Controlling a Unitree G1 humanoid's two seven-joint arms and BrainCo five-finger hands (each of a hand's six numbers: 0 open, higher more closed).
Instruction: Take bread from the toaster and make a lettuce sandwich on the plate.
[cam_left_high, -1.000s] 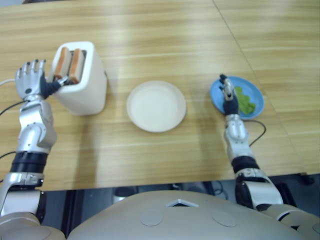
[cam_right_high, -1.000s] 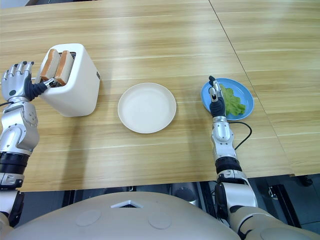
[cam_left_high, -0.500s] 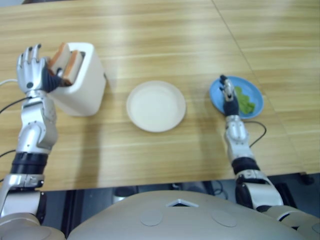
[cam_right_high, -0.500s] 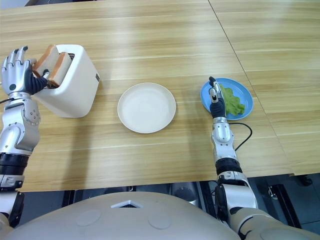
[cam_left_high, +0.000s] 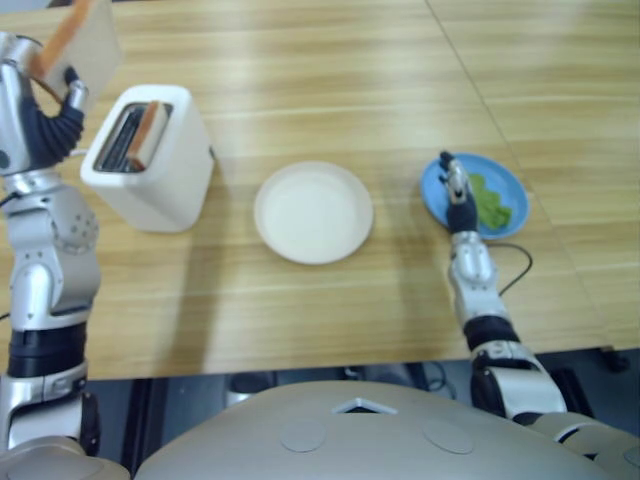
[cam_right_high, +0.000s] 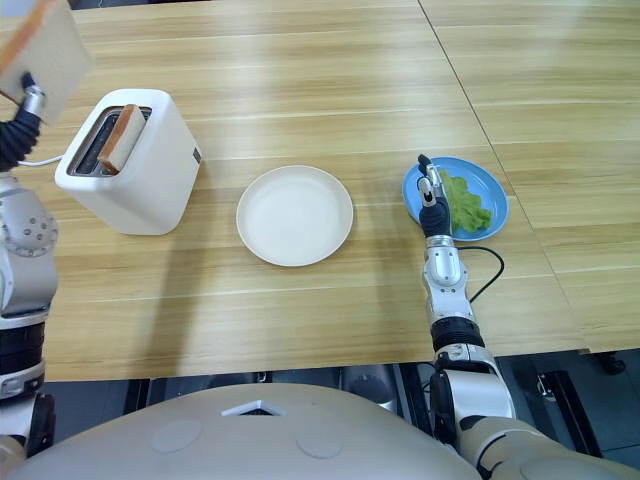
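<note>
Top left, cropped bread, left hand half-hidden

White toaster at 9 o'clock holds one slice upright; second slice aloft at 10; round plate central; lettuce at 3.

we saw the left hand up in the top left corner, gripping a bread slice above and left of the toaster, where a second slice stood in a slot. the white plate lay between the toaster and the blue plate. the right hand, fingers stretched out, sat at the blue plate's left rim beside the lettuce.
</note>
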